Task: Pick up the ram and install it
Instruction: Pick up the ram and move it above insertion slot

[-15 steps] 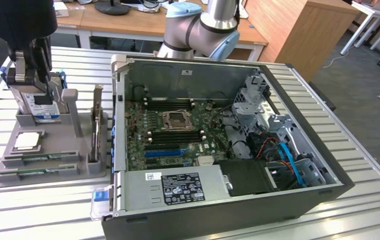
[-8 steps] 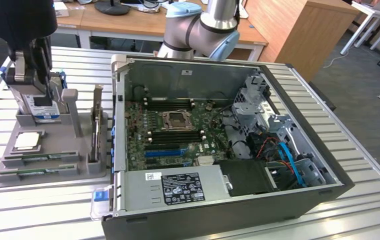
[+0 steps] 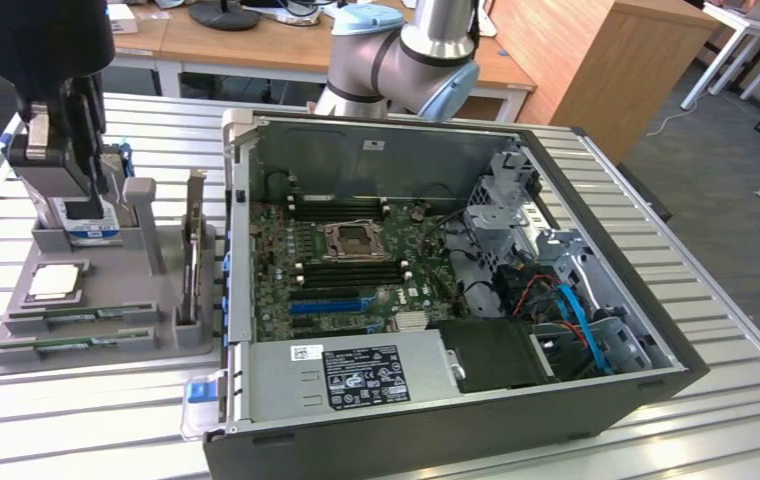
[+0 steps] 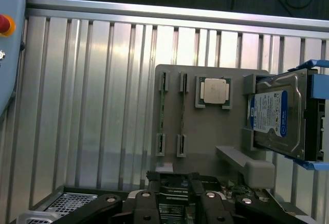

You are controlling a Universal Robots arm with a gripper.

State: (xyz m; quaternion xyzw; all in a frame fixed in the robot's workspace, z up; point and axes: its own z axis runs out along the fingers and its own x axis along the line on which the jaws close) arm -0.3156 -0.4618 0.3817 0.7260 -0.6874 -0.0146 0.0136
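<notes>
Two ram sticks stand on edge in the slots of a grey tray [image 3: 100, 350] at the exterior view's left, one [image 3: 84, 317] behind the other [image 3: 80, 345]. In the wrist view they are thin green strips, side by side [image 4: 163, 113] [image 4: 181, 113]. My gripper [image 3: 87, 170] hangs over the tray's far end, above the upright hard drive [image 3: 87, 220] and apart from the ram. Its dark fingers [image 4: 154, 183] stand apart in the wrist view, gripper [image 4: 173, 180] open, with no ram between them.
The tray also holds a CPU [image 4: 214, 91], the hard drive in a blue caddy [image 4: 280, 116] and an upright expansion card [image 3: 193, 250]. Beside it lies the open PC case [image 3: 647, 390], with the motherboard [image 3: 340, 260] and its black memory slots [image 3: 347, 205]. All of it rests on a ribbed aluminium table [image 4: 92, 106].
</notes>
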